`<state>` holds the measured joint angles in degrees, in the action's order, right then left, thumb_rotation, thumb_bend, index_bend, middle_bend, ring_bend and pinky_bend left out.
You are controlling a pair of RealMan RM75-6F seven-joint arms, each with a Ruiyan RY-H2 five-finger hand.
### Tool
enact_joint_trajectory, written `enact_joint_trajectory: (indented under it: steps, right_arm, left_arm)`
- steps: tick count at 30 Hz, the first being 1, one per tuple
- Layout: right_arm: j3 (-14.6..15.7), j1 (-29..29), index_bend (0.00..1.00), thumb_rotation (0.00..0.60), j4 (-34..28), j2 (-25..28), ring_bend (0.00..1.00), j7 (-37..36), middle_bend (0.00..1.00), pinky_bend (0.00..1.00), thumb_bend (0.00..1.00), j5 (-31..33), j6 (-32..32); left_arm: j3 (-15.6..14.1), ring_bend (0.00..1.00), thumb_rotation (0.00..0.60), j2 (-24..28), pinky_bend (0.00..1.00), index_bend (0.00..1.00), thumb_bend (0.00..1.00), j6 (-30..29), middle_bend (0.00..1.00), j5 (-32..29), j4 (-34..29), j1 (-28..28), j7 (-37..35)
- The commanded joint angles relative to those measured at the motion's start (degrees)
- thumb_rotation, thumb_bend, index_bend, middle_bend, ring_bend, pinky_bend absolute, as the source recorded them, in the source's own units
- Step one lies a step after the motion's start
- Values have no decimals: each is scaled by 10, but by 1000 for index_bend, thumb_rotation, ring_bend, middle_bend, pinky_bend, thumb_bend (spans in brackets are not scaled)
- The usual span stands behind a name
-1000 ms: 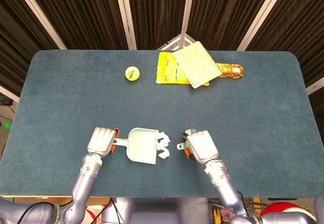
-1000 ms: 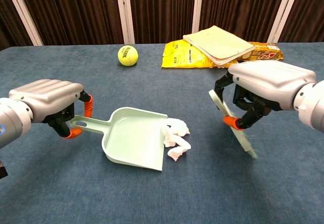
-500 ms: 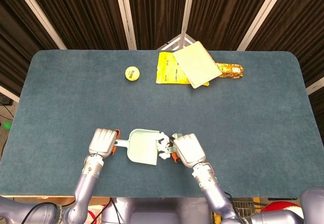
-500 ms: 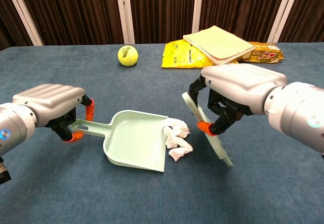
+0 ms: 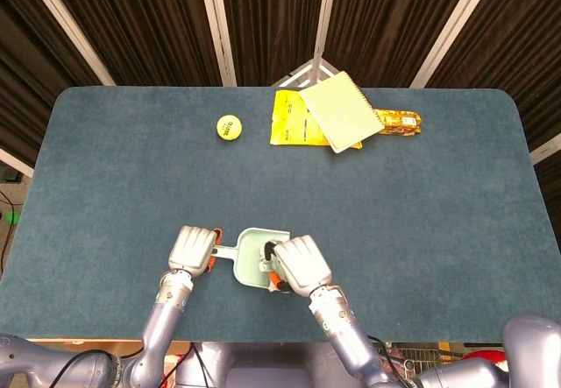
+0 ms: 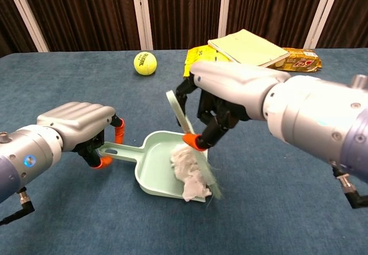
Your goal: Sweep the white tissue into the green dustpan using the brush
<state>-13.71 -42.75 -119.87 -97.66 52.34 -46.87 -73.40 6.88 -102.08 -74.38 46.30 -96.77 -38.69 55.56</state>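
Observation:
The pale green dustpan (image 6: 155, 163) (image 5: 254, 252) lies flat near the table's front edge. My left hand (image 6: 80, 125) (image 5: 195, 249) grips its handle (image 6: 118, 150). The crumpled white tissue (image 6: 188, 171) sits inside the pan, reaching to its open lip. My right hand (image 6: 230, 96) (image 5: 301, 265) holds the pale green brush (image 6: 187, 134) tilted, its bristles against the tissue over the pan's mouth. In the head view the right hand covers the tissue and most of the brush.
A yellow tennis ball (image 6: 145, 63) (image 5: 229, 127) lies at the back left. At the back right a notebook (image 6: 247, 49) (image 5: 341, 111) rests on a yellow packet (image 5: 289, 121), with an orange snack bag (image 6: 300, 59) beside them.
My right hand swept the brush leftward, pushing the tissue from the carpet into the dustpan. The left hand and the dustpan shifted slightly to the right.

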Motion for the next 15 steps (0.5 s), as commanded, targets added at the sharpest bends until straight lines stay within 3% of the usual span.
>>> enact_joint_trajectory:
  steps: [1,8,15]
  right_arm:
    - [-15,-9,753,600,-15,3,934,-9,930,850,446,11,0]
    - [-36,-22,753,600,-15,22,934,-12,930,850,446,13,-16]
    - [-33,-21,753,600,15,43,934,-5,930,850,446,4,-45]
  left_arm:
    - [0,1000,600,-2,1000,763,674,-1,1000,-1,1,-1,2]
    - [-1,1000,600,0,1000,763,674,-5,1000,-3,2,0,1]
    - [-1,1000,600,10,1000,763,674,-8,1000,-2,-4,2,-2]
